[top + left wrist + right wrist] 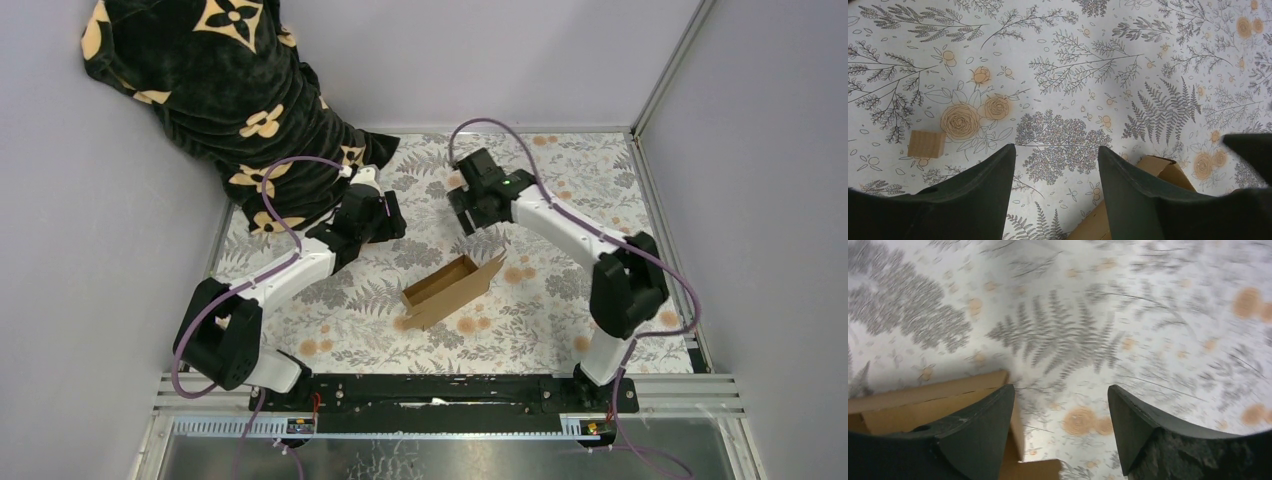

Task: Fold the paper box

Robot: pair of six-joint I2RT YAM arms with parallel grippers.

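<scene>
The paper box (452, 290) is plain brown cardboard, partly formed into a long open trough with loose end flaps. It lies diagonally on the floral table cover (560, 180), between the two arms. My left gripper (390, 215) hovers to its far left, open and empty. In the left wrist view the gripper (1054, 150) has its jaws wide apart, with the box (1160, 167) showing behind the right finger (1128, 195). My right gripper (468, 208) hovers beyond the box's far end, open and empty. In the blurred right wrist view the gripper (1060, 388) is spread, with the box (923, 400) behind the left finger (978, 430).
A black plush blanket with tan flower marks (220, 90) lies over the far left corner, close to the left arm. A small brown cardboard-coloured block (926, 143) lies on the cover, left of the left gripper. Grey walls and a metal rail (660, 80) bound the table.
</scene>
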